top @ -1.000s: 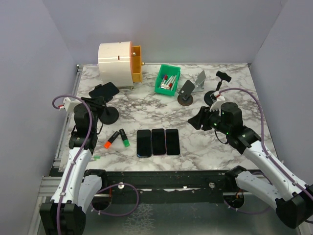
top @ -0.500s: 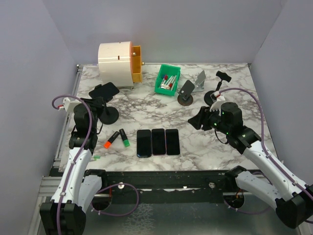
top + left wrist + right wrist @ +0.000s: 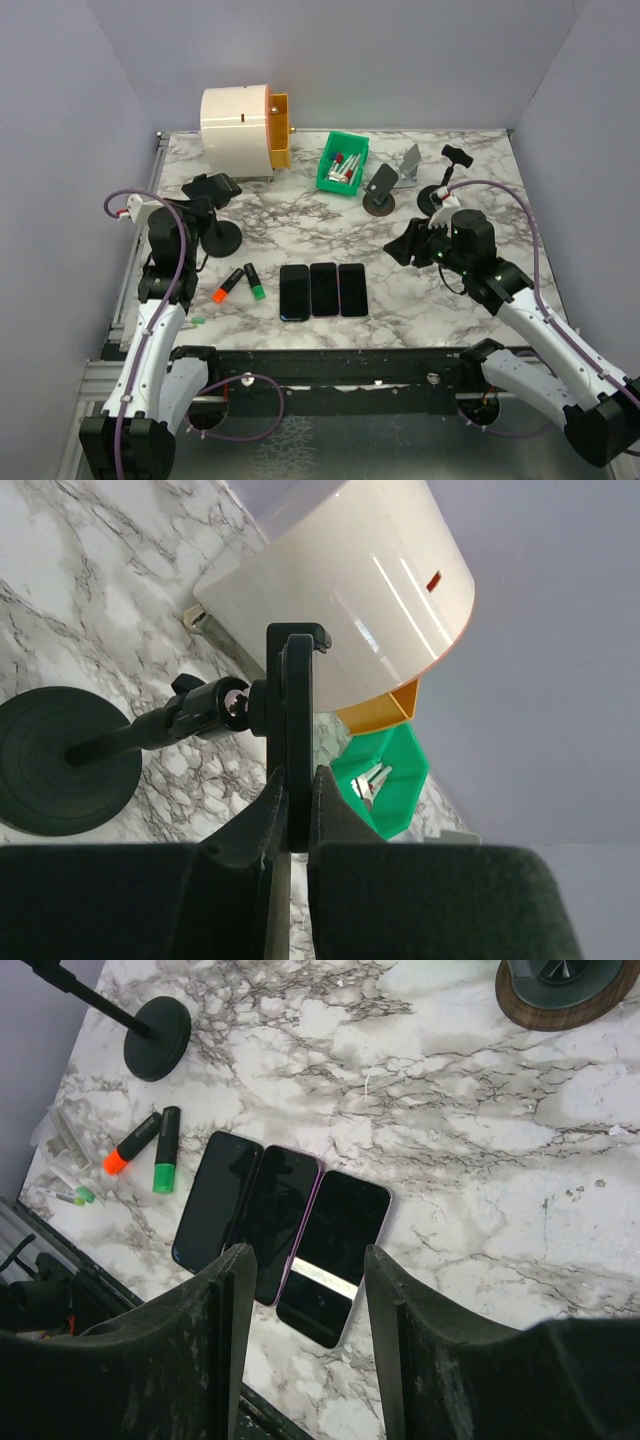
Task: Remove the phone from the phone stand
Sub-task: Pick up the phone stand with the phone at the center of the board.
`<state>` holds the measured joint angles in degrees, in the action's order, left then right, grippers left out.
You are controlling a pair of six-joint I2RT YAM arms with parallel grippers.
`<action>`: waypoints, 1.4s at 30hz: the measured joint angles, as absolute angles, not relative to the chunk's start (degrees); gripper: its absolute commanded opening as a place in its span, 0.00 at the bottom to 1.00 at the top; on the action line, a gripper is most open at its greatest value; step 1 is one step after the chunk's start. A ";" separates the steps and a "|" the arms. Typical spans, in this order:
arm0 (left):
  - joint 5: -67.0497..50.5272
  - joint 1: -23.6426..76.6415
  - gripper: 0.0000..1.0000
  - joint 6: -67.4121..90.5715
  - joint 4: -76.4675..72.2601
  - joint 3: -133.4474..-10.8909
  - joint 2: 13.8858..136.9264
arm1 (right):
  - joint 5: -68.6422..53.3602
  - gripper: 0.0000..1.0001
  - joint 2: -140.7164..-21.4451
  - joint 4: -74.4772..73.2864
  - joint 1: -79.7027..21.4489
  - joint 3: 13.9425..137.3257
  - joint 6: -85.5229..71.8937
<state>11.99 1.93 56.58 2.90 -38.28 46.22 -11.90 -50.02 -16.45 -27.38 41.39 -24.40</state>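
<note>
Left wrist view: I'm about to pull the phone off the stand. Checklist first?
1. Left gripper pinching phone on both faces: ok.
2. Phone free of stand's top hook: not ok, hook wraps its edge.
3. Stand base flat on table: ok.
4. Hold on phone's lower edge: cannot tell, hidden by fingers.
5. Right gripper away from stand: ok, open, empty.
</note>
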 measured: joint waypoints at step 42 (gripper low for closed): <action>-18.55 8.16 0.00 57.41 -8.58 -47.86 56.53 | -11.44 0.52 -45.15 -17.98 -27.40 42.59 -24.36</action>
<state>-18.55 8.16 57.41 -8.58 -47.86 56.53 -11.44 -45.15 -17.98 -27.40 42.59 -24.36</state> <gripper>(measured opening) 0.041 0.519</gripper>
